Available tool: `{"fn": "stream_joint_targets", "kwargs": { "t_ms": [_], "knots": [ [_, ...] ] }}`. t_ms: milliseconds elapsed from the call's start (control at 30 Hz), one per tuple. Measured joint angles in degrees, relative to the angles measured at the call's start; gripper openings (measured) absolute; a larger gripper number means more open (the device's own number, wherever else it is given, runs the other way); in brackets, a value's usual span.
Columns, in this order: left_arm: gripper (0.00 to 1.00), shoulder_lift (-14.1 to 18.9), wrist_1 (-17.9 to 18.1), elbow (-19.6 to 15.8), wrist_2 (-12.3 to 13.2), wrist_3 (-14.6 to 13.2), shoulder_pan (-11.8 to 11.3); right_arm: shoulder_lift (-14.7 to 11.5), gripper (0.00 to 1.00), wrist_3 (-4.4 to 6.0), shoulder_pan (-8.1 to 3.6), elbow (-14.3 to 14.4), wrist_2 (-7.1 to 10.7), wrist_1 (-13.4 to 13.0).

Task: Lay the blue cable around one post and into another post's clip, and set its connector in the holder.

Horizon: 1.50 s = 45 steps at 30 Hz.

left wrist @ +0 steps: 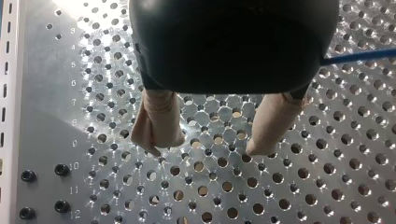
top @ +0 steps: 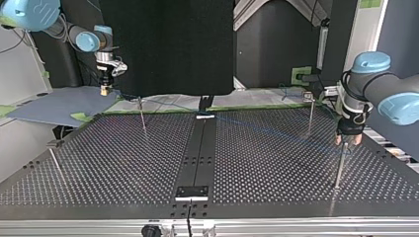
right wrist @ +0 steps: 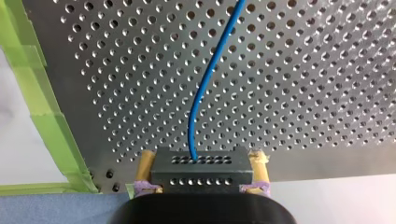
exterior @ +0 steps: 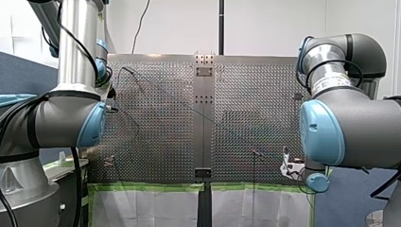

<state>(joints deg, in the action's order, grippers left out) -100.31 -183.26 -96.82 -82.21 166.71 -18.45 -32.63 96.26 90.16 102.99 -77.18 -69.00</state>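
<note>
While our right jaws are clamping the connector (right wrist: 201, 173) at the top view's upper left, the seemingly limp, light blue cable (right wrist: 204, 93) is crossing the bench (top: 123, 158), inviting a mid-length pinch; our left jaws are gaping.

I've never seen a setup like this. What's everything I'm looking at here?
perforated table: one, silvery, under both arms.
centre strip: one, grey, down the table's middle.
posts: four, thin metal, upright on the table.
connector: one, dark, rows of holes, held near the table's edge.
blue cable: one, blue, runs from the connector over the table.
green tape: several strips, green, along the table's edge.
my left gripper: one, beige pads, open, empty, beside a post.
my right gripper: one, yellow pads, shut on the connector.
</note>
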Motion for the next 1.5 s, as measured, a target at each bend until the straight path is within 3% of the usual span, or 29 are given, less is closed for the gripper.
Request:
{"fn": "stream_joint_targets", "kwargs": {
  "t_ms": [167, 267, 467, 767, 933, 1100, 1333, 1500],
  "knots": [
    [1.0, 0.0, 0.0, 0.0, 0.0, -0.14, 0.01, 1.09, 0.0, 0.37, -0.72, -0.52, 0.01, 0.42],
    [1.0, 0.0, 0.0, 0.0, 0.0, -0.16, 0.02, 2.28, 0.0, -0.14, -1.08, -0.91, -0.02, 1.34],
    [1.0, 0.0, 0.0, 0.0, 0.0, -0.22, 0.06, 3.22, 0.0, -2.7, -1.23, -1.29, -0.15, 2.14],
    [1.0, 0.0, 0.0, 0.0, 0.04, -0.63, 0.08, 3.23, 0.0, -7.4, -0.84, -1.66, -0.12, 3.34],
    [1.0, 0.19, -0.19, 0.02, 0.2, -1.77, 0.16, 3.14, 0.0, -9.28, -0.76, -1.68, 0.88, 3.61],
    [1.0, 1.9, 0.05, 0.26, 0.62, -2.15, 0.28, 3.09, 0.0, -9.86, -0.61, -1.69, 1.47, 3.68],
    [1.0, 5.24, -0.02, 0.44, 2.55, -2.43, 1.31, 3.07, 0.0, -9.93, -0.39, -1.69, 1.57, 3.69],
    [1.0, 7.12, -0.46, 0.44, 2.57, -2.58, 2.41, 3.06, 0.0, -9.87, -0.31, -1.69, 1.58, 3.79]
  ]
}}
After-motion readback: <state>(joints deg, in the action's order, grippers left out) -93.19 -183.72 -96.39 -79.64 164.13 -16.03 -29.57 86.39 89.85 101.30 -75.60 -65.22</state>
